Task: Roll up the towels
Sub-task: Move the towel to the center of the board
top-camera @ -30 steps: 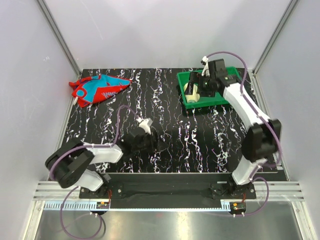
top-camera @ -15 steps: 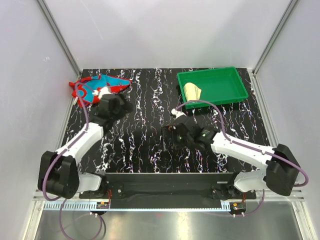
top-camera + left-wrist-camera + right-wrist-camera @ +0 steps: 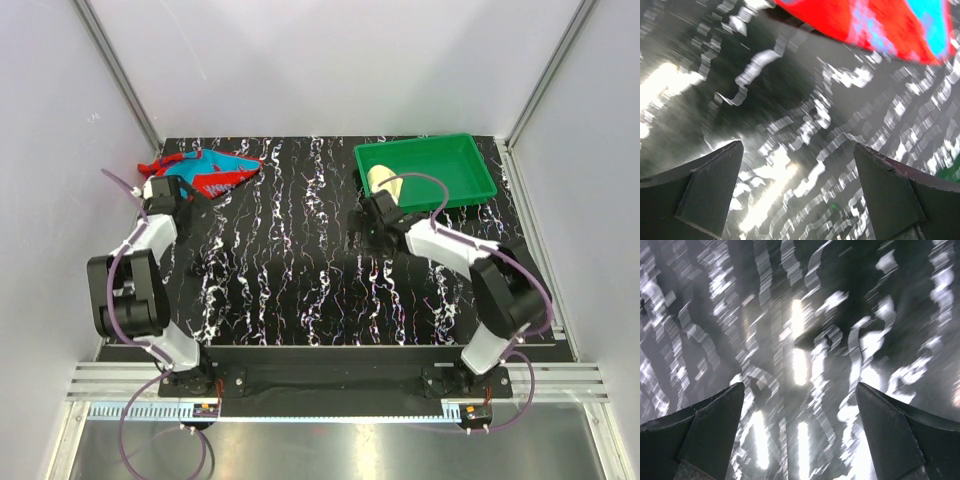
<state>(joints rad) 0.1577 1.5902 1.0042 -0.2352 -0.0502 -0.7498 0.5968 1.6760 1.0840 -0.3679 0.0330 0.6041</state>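
Observation:
The red towel (image 3: 208,174) with teal-blue patterns lies spread at the table's far left. It also shows at the top of the left wrist view (image 3: 865,20). My left gripper (image 3: 168,192) is at the towel's left near corner, open and empty (image 3: 796,147), with only tabletop between its fingers. The pale yellow towel (image 3: 383,181) lies bunched in the left end of the green tray (image 3: 450,170). My right gripper (image 3: 375,225) hovers just in front of the tray's left corner, open and empty (image 3: 800,387) over the table.
The tabletop (image 3: 300,250) is black with white marbling. White walls with metal corner posts close in the left, right and back sides. The green tray stands at the far right. Both wrist views are motion-blurred.
My left gripper has moved from the table's near middle to the red towel's left end. My right gripper left the tray, swung to the middle, then came back near the tray's corner.

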